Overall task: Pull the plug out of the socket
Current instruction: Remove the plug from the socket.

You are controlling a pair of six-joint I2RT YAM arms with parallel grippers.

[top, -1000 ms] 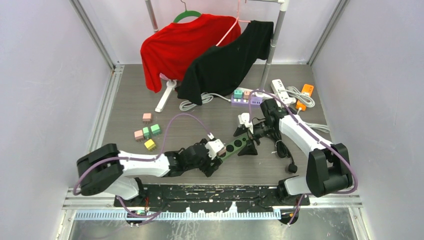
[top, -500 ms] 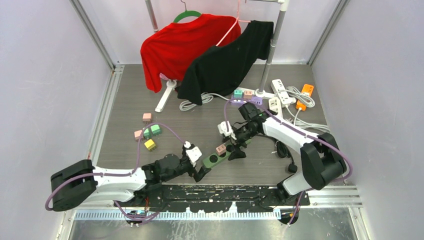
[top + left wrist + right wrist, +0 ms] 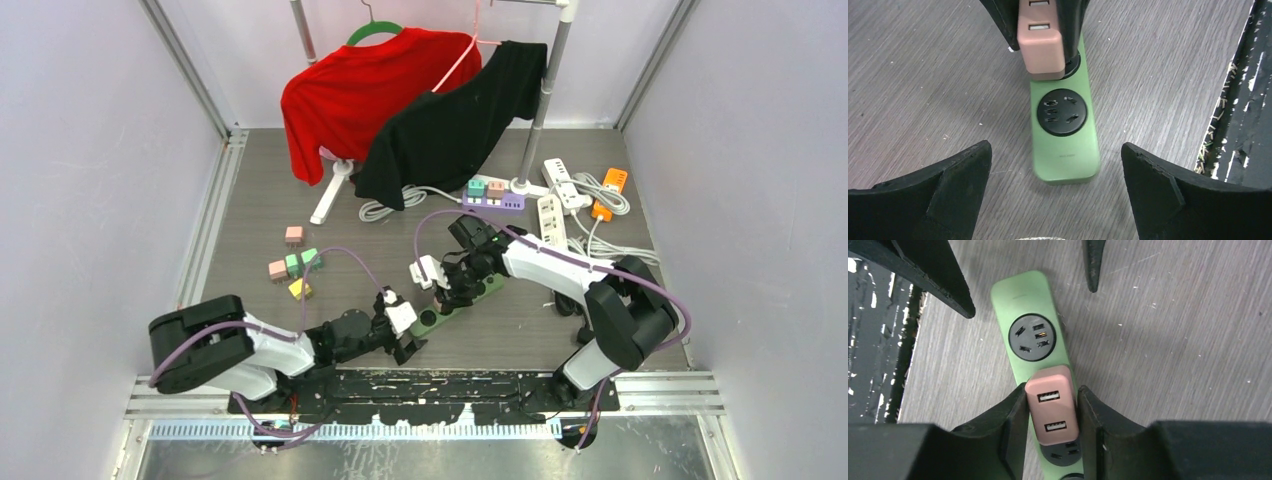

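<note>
A green power strip, the socket (image 3: 470,297), lies slanted on the grey wood floor in front of the arms. A pink plug (image 3: 1052,412) with two USB ports sits in the second outlet from its near end, upright. My right gripper (image 3: 1052,389) is shut on the plug, one finger pressed on each side. In the top view the right gripper (image 3: 447,290) reaches down over the strip. My left gripper (image 3: 1054,147) is open, its wide-apart fingers either side of the strip's near end (image 3: 1065,150) without touching it. The plug (image 3: 1042,47) shows at the top of the left wrist view.
Coloured cube plugs (image 3: 293,268) lie at the left. A purple strip with plugs (image 3: 492,198), white strips (image 3: 555,195) and an orange one (image 3: 610,185) lie at the back right among cables. A red shirt (image 3: 355,95) and a black shirt (image 3: 455,120) hang on a rack.
The right gripper has moved left and nearer, and has shut on the pink plug. The left gripper has opened wide and now straddles the strip's near end; the strip has shifted left.
</note>
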